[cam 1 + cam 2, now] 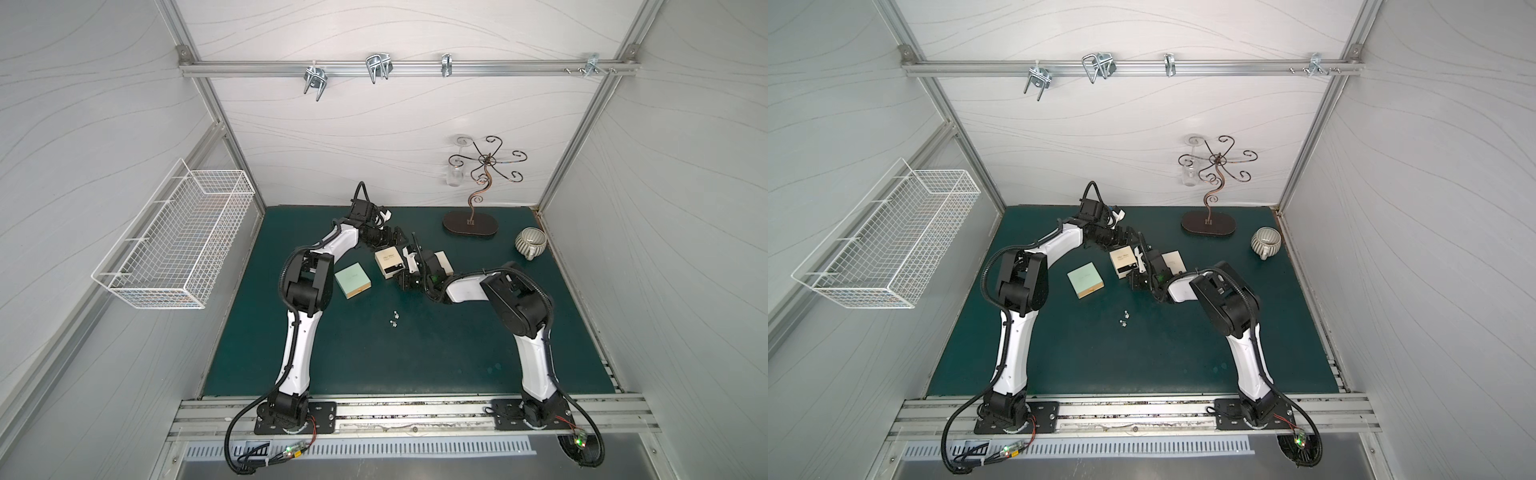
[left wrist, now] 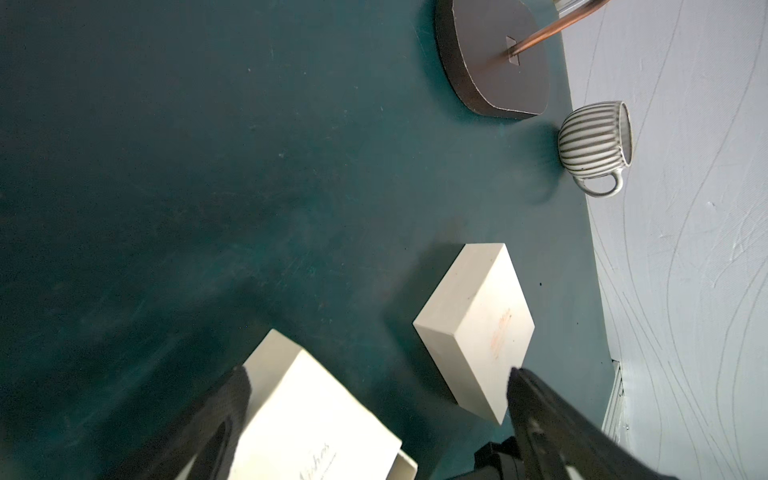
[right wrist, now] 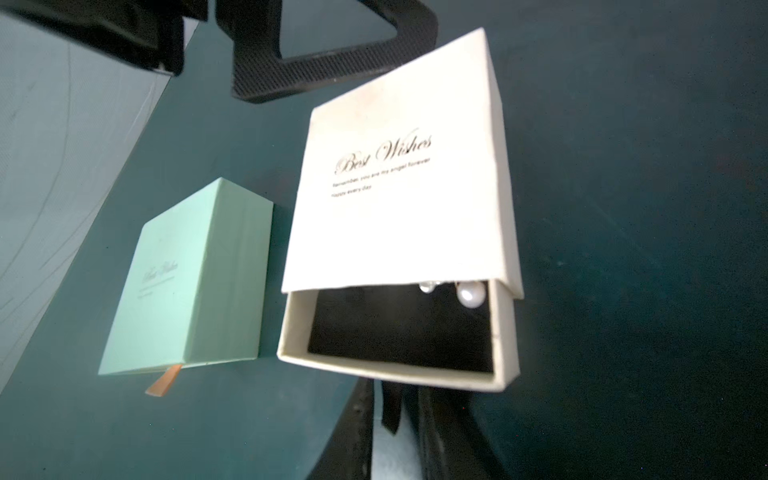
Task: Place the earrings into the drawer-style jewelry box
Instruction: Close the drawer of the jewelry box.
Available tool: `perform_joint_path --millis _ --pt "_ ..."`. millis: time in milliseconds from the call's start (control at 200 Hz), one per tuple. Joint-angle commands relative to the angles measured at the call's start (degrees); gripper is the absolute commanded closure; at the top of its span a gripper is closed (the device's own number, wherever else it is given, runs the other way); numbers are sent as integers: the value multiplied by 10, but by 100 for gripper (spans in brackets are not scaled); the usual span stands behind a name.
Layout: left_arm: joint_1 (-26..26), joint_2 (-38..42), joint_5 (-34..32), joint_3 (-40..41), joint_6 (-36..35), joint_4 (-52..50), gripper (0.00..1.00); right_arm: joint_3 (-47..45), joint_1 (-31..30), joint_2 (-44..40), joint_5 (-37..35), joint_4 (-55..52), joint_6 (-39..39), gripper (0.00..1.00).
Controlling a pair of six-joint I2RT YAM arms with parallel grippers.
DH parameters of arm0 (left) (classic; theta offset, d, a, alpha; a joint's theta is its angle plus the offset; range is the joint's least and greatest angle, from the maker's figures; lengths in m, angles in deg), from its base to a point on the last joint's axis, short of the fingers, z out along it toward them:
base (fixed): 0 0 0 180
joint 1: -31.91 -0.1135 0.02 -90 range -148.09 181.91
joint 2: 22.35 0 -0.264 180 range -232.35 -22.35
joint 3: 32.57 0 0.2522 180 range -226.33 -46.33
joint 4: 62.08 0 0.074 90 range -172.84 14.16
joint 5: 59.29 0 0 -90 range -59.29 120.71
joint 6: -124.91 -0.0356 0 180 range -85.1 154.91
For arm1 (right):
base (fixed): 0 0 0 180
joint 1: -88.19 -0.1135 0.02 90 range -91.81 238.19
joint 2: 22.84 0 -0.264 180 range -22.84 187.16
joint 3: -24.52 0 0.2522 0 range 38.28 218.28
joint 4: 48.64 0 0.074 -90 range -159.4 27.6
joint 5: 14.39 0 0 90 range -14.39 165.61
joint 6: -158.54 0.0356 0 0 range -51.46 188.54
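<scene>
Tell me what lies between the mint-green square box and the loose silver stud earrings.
Nothing: both top views show only bare dark-green mat between the mint-green square box and the loose silver stud earrings.

In the right wrist view, the words "Best Wishes" are printed in dark script on the sleeve top of the cream drawer box (image 3: 399,199). Two lines of small print are set beneath them. The first is read as "Remember you are my angel forever"; of the second, only "every day" is made out with confidence. In the left wrist view, only the ending "ishes" of that script is seen. A pale script line is printed on the mint-green box (image 3: 195,274), but it is too faint to be read. Faint orange script on the second cream box (image 2: 482,328) is illegible. In both top views, all print is too small to be read.
</scene>
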Motion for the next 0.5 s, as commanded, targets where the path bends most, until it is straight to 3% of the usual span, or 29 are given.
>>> perform_joint_path --millis 0,495 --pt "-1 -12 20 -23 -10 -14 1 16 -3 17 -19 9 12 77" --pt "-1 -13 24 -24 -10 -14 1 48 2 46 -27 14 43 77"
